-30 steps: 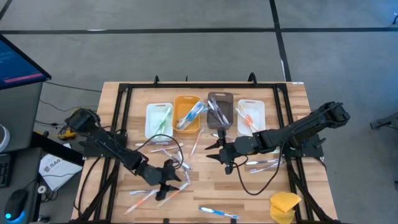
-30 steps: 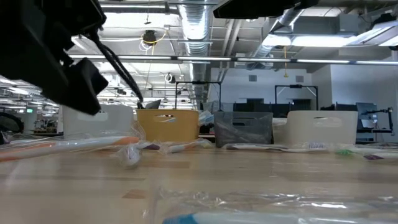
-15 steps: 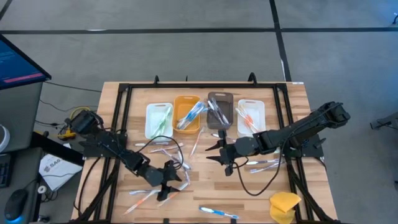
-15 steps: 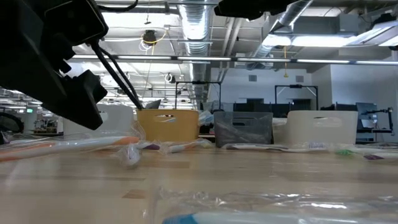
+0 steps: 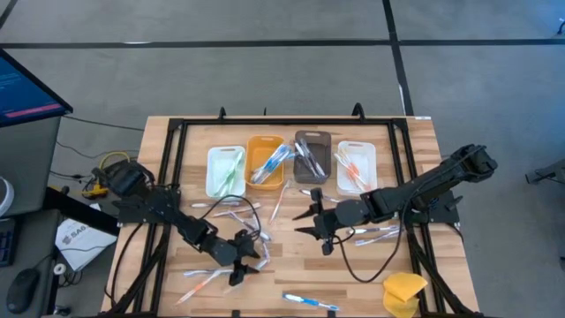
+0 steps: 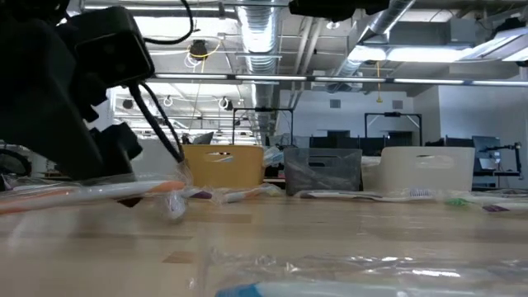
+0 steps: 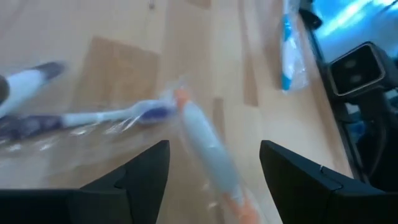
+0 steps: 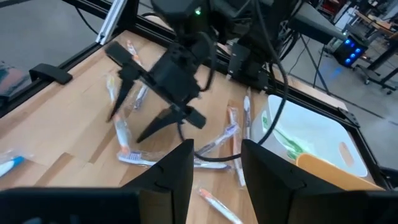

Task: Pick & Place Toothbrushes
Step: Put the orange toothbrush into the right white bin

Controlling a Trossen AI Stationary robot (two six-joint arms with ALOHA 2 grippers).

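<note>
Even, bright overhead lighting; ceiling strip lamps glare in low view. Shadows faint on table. Left wrist view motion-blurred. Low view's near foreground out of focus.

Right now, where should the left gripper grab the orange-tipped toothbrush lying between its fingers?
Probably mid-handle, at a slant from above. The orange-tipped toothbrush lies flat on the table, its slim shaft crossing between the open left gripper fingers, so they can straddle its width.

Wrapped toothbrushes scattered flat across the table, others lying in bins
</note>
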